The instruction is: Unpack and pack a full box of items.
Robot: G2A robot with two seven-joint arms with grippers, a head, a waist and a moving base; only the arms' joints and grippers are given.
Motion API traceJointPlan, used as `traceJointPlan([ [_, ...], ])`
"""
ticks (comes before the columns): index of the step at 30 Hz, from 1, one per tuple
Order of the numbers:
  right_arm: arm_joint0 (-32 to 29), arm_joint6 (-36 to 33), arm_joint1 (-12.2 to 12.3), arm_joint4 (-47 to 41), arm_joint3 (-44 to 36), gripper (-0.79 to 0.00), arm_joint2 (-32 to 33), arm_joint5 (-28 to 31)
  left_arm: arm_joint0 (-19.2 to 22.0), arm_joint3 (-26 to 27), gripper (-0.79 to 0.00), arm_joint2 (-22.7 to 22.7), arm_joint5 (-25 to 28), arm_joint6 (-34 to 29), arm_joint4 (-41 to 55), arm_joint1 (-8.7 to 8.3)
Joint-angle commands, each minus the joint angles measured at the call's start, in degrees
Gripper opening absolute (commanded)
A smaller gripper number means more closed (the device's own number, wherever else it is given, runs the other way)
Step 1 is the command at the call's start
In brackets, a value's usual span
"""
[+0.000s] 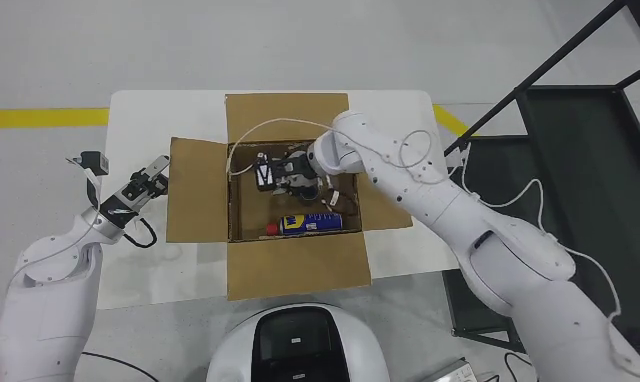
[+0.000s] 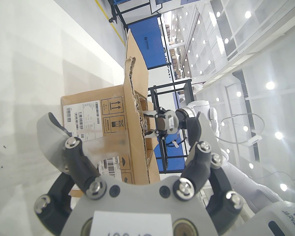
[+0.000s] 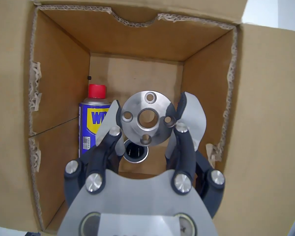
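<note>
Quick rundown: the cardboard box (image 1: 200, 187) sits in the middle of the white worktop (image 1: 150, 122) w/ all four flaps folded outward, so it's wide open on top.

The right tool (image 1: 290, 174) is at the box opening, pointing down into it. In the right wrist view the right tool (image 3: 150, 114) is clenched on a round metal flange (image 3: 159, 106): a shiny disc w/ a big hole in the center and four small holes around it, one finger on each side of its rim. Right under the flange there's a dark tube end w/ a metal rim (image 3: 135, 152); can't tell if it's joined to the flange or a separate part.

Also in the box: a blue & yellow spray can (image 3: 91, 121) lying on its side on the box floor. From the top view the spray can (image 1: 305, 223) lies along the wall nearest the robot, red cap twd the robot's left.

The left tool (image 1: 150, 177) is outside the box, over the worktop just beside the left flap. From its own wrist cam the left tool (image 2: 124, 124) is released, fingers spread wide, nothing between them, facing the labelled side of the box (image 2: 100, 114). Same cam catches the right tool (image 2: 148, 123) farther off behind the flap edge.
</note>
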State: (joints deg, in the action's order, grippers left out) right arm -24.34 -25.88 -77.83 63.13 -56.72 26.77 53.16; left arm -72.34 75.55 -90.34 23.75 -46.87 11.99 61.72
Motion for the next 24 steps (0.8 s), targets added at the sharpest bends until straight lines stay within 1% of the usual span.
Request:
traceJointPlan([
  [1, 0.94, 1.39, -1.84, 0.31, 4.12, -0.785, -1.77, -0.84, 0.00, 0.00, 0.000, 0.00, 0.00, 0.00, 0.00, 0.00],
  [7, 2.95, 3.68, -6.40, 2.75, 13.22, -0.785, -5.64, -2.38, 0.00, 0.00, 0.000, 0.00, 0.00, 0.00, 0.00, 0.00],
  [12, 3.94, 6.01, -9.54, 4.89, 18.64, -0.785, -7.71, -2.72, 0.00, 0.00, 0.000, 0.00, 0.00, 0.00, 0.00, 0.00],
  [18, 4.58, 8.18, -12.50, 7.29, 24.00, -0.785, -9.28, -3.32, 0.00, 0.00, 0.000, 0.00, 0.00, 0.00, 0.00, 0.00],
  [24, 4.70, 10.39, -14.94, 9.20, 28.83, -0.785, -10.31, -3.43, 0.00, 0.00, 0.000, 0.00, 0.00, 0.00, 0.00, 0.00],
])
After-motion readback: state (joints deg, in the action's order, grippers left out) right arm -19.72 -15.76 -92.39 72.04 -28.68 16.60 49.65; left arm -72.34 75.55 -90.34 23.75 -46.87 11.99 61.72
